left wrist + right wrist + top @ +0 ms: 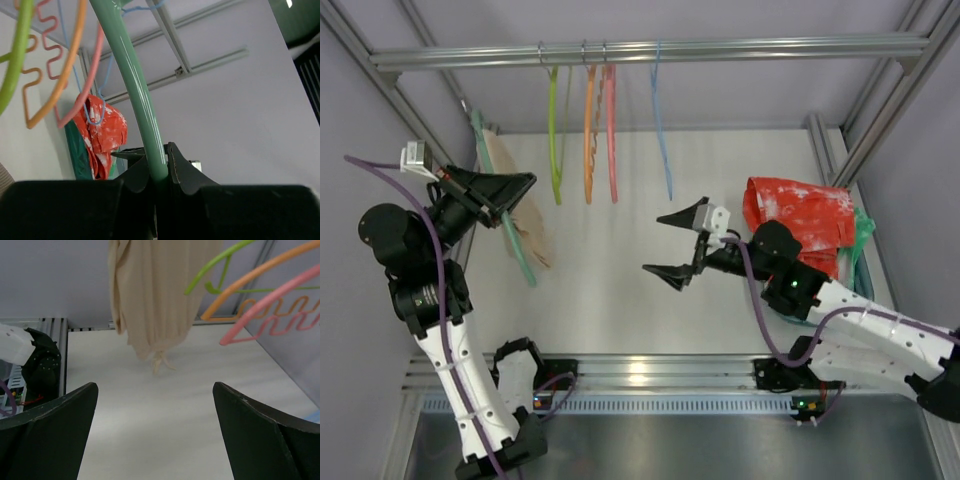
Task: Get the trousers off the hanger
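White table [620, 260] under a metal rail [720, 47], trousers on their hanger at the left.

The left gripper [159, 170] is pinched on the teal hanger [142, 105]. The beige trousers [532, 235] are draped over that hanger, and their lower end hangs well above the table surface. The right gripper [652, 243] is near the middle of the table with its fingers spread wide and nothing between them, well apart from the trousers. Lime-green [556, 140], orange [589, 130], pink [611, 130] and blue [662, 130] hangers hang bare from the far rail. A red cloth with white blotches [800, 210] lies at the right.
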`<state>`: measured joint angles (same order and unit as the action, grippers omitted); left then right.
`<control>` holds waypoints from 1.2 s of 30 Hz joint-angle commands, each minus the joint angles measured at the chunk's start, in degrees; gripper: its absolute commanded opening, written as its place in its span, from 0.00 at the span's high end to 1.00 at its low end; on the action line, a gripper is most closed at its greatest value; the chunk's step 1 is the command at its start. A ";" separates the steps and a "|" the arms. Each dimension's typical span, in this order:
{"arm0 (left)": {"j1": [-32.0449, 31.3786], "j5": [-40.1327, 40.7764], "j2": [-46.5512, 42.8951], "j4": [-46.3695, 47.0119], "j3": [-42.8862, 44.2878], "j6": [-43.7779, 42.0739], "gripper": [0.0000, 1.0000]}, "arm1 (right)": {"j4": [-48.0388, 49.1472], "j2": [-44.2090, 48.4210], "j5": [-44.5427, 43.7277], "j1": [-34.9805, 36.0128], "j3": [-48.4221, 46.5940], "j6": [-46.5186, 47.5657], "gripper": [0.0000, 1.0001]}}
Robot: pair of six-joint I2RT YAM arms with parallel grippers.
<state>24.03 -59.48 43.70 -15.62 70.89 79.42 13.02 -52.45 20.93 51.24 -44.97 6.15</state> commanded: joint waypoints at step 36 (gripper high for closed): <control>-3.20 1.21 6.04 2.70 31.85 3.02 1.00 | 63.27 -54.16 -27.43 26.01 -23.32 27.07 0.01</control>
<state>21.15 -60.88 49.17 -20.62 99.20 83.00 68.40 -104.47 -3.14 77.25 -64.84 31.11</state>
